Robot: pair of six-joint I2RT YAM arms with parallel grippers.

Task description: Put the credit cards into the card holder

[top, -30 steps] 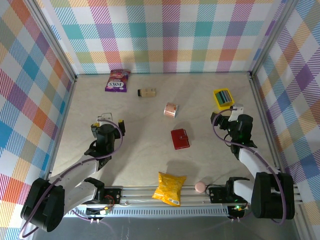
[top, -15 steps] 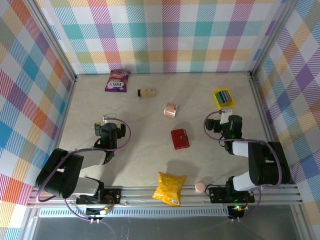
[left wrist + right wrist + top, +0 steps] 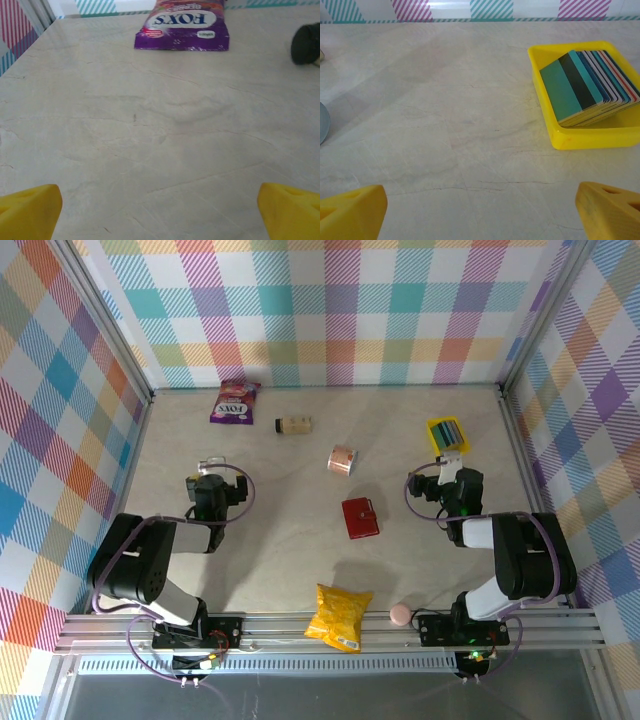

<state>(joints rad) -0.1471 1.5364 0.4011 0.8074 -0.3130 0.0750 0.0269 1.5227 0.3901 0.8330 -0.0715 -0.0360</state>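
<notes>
Right wrist: glossy credit cards (image 3: 590,82) fanned in a yellow plastic tray (image 3: 585,141); left gripper (image 3: 160,202) and right gripper (image 3: 480,202) agape.

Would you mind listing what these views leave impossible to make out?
- Right wrist view: the credit cards overlap in the yellow tray, so their count is hidden.
- Right wrist view: a grey object is cut off by the left edge.
- Left wrist view: a dark object is blurred and cut by the right edge.
- Top view: the card holder is closed, so its inside is hidden.
</notes>
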